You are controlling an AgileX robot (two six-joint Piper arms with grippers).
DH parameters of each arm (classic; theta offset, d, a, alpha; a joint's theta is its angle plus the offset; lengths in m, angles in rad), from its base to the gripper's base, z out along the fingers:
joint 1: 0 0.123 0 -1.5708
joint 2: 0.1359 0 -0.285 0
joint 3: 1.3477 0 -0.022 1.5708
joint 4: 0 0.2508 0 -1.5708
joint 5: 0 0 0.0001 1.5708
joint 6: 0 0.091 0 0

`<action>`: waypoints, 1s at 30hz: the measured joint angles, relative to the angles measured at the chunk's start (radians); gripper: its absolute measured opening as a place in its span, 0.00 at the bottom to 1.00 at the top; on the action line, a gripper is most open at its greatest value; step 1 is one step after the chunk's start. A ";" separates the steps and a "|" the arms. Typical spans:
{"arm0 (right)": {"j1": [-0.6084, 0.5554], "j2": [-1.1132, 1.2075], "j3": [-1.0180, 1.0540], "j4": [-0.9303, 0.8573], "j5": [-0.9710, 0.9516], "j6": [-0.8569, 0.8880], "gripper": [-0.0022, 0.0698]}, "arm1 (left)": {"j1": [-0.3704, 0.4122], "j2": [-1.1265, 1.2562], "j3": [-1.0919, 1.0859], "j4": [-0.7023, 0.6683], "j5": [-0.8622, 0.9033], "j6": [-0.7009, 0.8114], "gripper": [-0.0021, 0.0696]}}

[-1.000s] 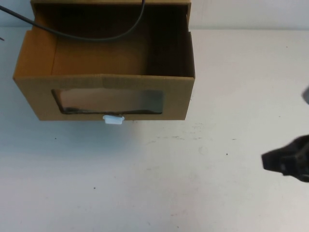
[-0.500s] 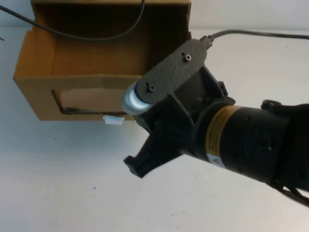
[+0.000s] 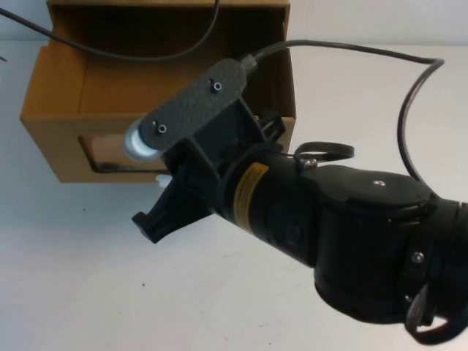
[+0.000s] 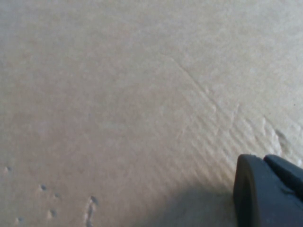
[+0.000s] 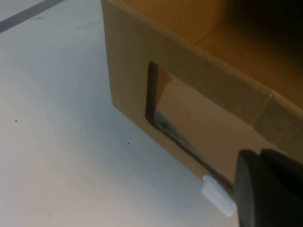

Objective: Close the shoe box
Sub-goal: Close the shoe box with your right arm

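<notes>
The shoe box [image 3: 55,150] is a brown cardboard box standing at the back left of the table, its lid raised and open on top. Its front panel has a dark window [image 3: 102,155], and a white pull tab [image 3: 161,178] sits at the bottom edge. My right gripper [image 3: 150,219] is shut and empty, low in front of that panel, just beside the tab. In the right wrist view the box front [image 5: 128,71], the window [image 5: 189,125] and the tab [image 5: 218,194] lie close before the right gripper [image 5: 267,189]. My left gripper [image 4: 267,191] is shut against plain cardboard [image 4: 118,94].
The white table [image 3: 73,285] stretches in front of and to the right of the box. A black cable [image 3: 131,55] drapes across the open box. My right arm's body [image 3: 344,227] and its cable [image 3: 409,95] cover the right half of the high view.
My right arm has swept in from the right edge, to the left and toward the box front, its tip now near the white tab. The box has not moved.
</notes>
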 joint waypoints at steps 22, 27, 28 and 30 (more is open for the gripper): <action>-0.111 0.078 -0.071 0.115 -0.112 -0.002 0.01 | 0.000 0.000 0.000 0.000 0.000 0.000 0.03; -0.092 0.080 -0.071 0.202 -0.115 -0.097 0.01 | 0.000 0.000 0.000 0.000 0.000 0.000 0.03; -0.095 0.084 -0.072 0.205 -0.115 -0.107 0.01 | 0.000 0.000 0.000 0.000 0.000 0.000 0.03; -0.109 0.093 -0.073 0.213 -0.115 -0.113 0.01 | 0.000 0.000 0.000 0.000 0.000 0.000 0.03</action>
